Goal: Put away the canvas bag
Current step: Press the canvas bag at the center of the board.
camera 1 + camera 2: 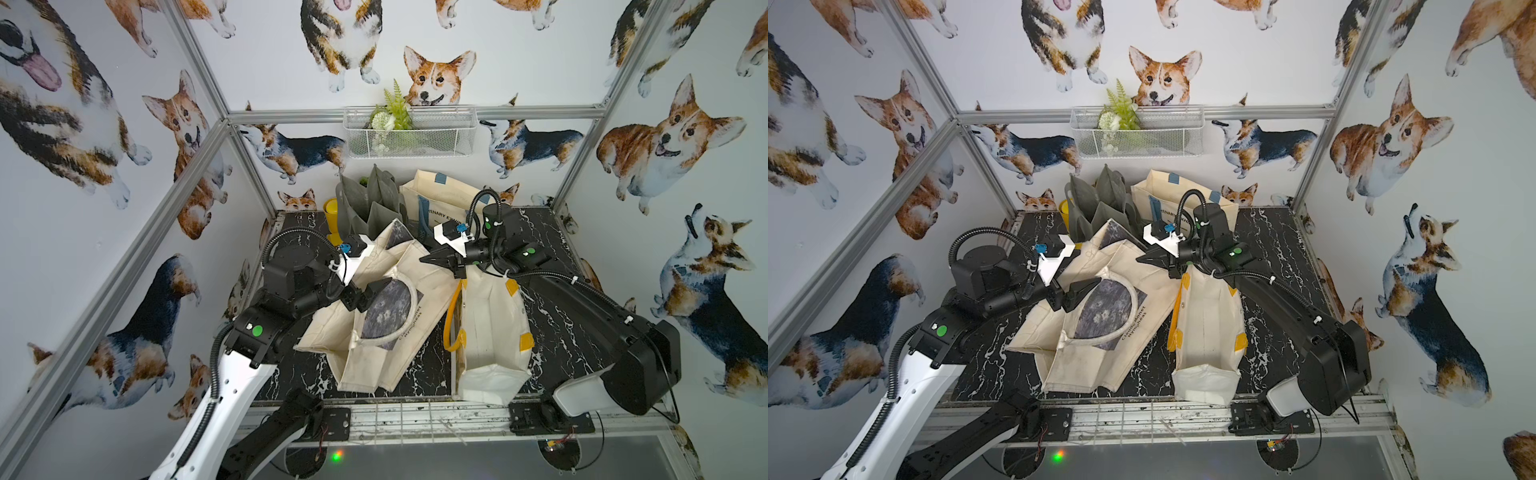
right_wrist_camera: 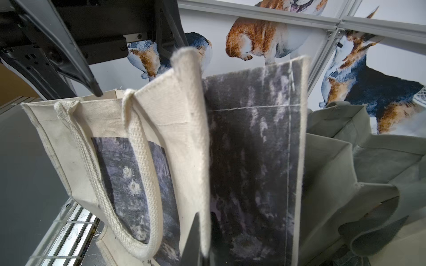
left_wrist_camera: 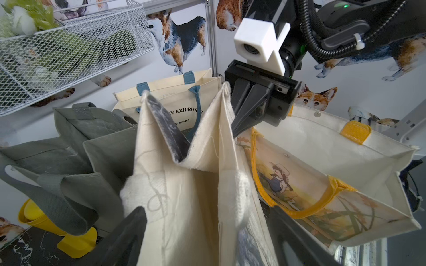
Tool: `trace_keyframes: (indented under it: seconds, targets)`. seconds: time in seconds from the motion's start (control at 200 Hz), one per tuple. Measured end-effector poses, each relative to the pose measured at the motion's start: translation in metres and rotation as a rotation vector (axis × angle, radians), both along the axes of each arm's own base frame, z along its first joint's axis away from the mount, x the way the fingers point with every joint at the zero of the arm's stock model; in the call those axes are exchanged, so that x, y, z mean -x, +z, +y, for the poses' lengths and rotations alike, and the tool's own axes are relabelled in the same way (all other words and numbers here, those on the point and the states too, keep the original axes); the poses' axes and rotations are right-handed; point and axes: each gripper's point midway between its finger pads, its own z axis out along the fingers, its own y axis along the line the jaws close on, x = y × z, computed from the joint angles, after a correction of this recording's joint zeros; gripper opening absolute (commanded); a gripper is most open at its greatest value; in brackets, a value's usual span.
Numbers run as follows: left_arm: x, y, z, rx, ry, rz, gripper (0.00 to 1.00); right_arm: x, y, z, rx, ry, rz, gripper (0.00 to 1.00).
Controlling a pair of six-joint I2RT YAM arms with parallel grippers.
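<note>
Mid-table: the canvas bag (image 1: 415, 274), cream with a dark painted print, is upright at the centre of both top views, its mouth pointing toward the upper part of the frame and its cream handle looping over the print.
Bag's upper edge: it is standing up in folded peaks and leaning against the grey bag (image 1: 374, 199) just above it in the frame.
Right gripper (image 1: 424, 259): it is reaching in from the right of the frame, fingers clenched and pinching the canvas bag's upper right rim.
Left gripper (image 1: 374, 293): it is hovering over the print at centre left, fingers spread wide. In the left wrist view they are straddling the fabric and grasping nothing.
Yellow-handled bag (image 1: 486, 332): it is standing upright just right of the canvas bag.
Blue-handled bag (image 1: 440, 187): it is standing above centre, beside the grey bag.
Yellow boot (image 1: 332, 216): it is standing just left of the grey bag.
Wire basket (image 1: 409, 137): it is hanging on the back rail near the top centre, holding a plant (image 1: 395, 108).
Table (image 1: 552, 345): its black marbled surface is showing around the bags.
</note>
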Motion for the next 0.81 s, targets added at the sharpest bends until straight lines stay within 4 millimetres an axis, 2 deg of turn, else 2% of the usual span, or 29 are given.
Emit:
trace_keyframes:
  seconds: [0.125,0.245,0.385,0.545,0.701,0.806]
  targets:
    - [-0.001,0.004,0.001,-0.003,0.01,0.0,0.86,0.0,-0.001,-0.001,-0.001,-0.001,-0.002,0.0]
    - [-0.008,0.018,0.003,0.011,0.028,-0.017,0.87,0.002,-0.001,-0.002,-0.003,0.0,-0.006,0.0]
    - [-0.036,0.039,0.011,0.043,0.089,0.01,0.89,0.005,0.0,-0.003,-0.007,0.007,-0.012,0.0]
    - [-0.065,0.034,0.03,0.164,0.124,0.162,0.95,0.006,0.0,-0.003,-0.008,0.011,-0.027,0.0]
    - [-0.067,0.029,0.014,0.254,0.007,0.277,1.0,0.006,0.001,-0.004,-0.009,0.013,-0.038,0.0]
    - [-0.071,0.025,0.004,0.306,-0.057,0.352,1.0,0.006,0.001,-0.003,-0.008,0.013,-0.039,0.0]
